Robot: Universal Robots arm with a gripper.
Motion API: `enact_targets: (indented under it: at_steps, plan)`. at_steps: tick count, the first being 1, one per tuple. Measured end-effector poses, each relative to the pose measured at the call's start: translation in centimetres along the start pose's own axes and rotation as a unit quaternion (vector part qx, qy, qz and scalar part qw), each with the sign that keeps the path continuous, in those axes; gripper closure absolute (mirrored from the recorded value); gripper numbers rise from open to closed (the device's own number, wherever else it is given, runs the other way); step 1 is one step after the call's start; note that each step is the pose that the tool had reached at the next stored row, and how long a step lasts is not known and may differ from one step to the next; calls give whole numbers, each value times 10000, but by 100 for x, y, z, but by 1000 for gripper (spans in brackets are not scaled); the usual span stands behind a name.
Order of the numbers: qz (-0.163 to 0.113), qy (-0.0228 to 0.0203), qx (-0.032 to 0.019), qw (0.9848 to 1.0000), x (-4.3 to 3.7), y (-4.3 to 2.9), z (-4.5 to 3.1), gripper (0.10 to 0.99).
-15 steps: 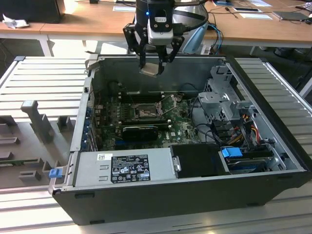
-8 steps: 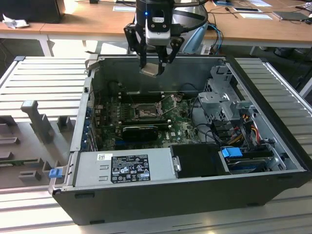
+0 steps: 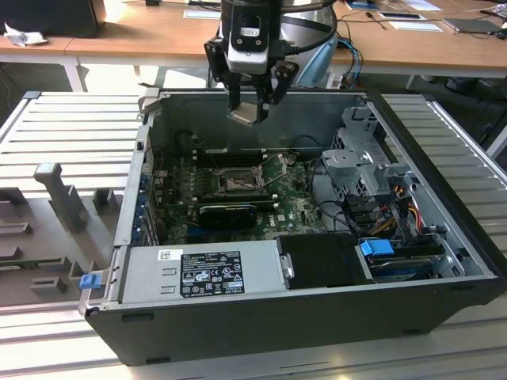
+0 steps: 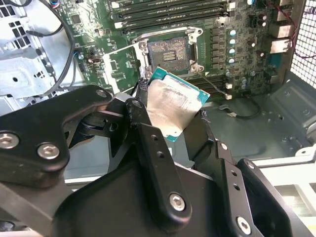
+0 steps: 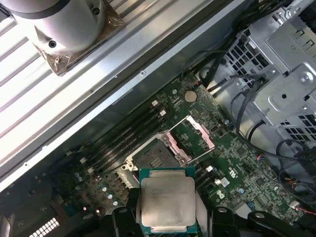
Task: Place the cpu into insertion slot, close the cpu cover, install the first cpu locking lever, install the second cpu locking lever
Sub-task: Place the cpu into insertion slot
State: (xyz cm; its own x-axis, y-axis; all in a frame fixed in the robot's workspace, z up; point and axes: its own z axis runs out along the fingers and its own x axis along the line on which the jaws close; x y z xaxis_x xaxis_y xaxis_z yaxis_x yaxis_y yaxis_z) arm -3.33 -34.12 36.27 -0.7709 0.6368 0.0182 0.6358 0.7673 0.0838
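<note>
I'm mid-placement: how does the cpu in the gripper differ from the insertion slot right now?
The cpu is held in the gripper, above the board and tilted, while the insertion slot lies flat on the motherboard. The cpu shows a dull silver top with a green edge, whereas the insertion slot shows a dark, bare pin field. Both are square and look close in footprint.

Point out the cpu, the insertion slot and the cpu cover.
cpu (image 5: pixel 168 200), first wrist view, metal top.
insertion slot (image 4: pixel 168 52), second wrist view, pin field.
cpu cover (image 5: pixel 202 132), first wrist view, frame bar.
</note>
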Motion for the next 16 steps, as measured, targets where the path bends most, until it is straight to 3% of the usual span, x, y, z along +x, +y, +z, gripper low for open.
enact_targets:
  at_steps: [11,16]
  plan:
    - [113,-11,0,9999,0,-1,11,553]
    - [321,-29,-4,9995,0,-1,11,553]
